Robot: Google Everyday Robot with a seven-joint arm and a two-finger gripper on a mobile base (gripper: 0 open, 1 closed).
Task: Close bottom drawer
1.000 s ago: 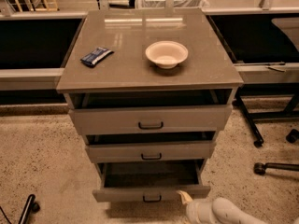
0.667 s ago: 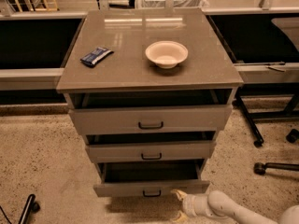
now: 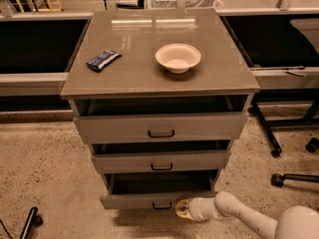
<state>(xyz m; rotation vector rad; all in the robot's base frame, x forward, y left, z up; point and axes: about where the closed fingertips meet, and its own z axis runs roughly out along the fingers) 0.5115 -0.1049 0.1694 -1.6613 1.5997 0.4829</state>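
Grey-taupe cabinet (image 3: 149, 83) with three drawers, all shown pulled out by differing amounts. The bottom drawer (image 3: 134, 201) is seen lowest on the cabinet, just above the speckled floor (image 3: 45, 173). Its front stands forward of the frame, and a dark strip of its interior is exposed behind the front. A small dark handle (image 3: 162, 205) is fixed at the middle of that front.

The gripper (image 3: 182, 209) — cream-coloured, carried on a pale arm (image 3: 239, 215) entering from the lower right — is placed at the drawer front, just to the right of the handle. It appears to be touching or nearly touching the panel. Whether it is spread or pressed together cannot be told from this view. Nothing is seen to be held.

On the cabinet top a pale bowl (image 3: 178, 58) and a dark blue packet (image 3: 103, 60) are set well apart; neither is involved. The top drawer (image 3: 114, 128) and the middle drawer (image 3: 124, 162) are likewise left ajar.

Progress is judged as partial. The approach is made and the gripper is positioned for a push, but the drawer is not yet shut — the gap must be closed by driving the front straight back until it lies flush with the frame.
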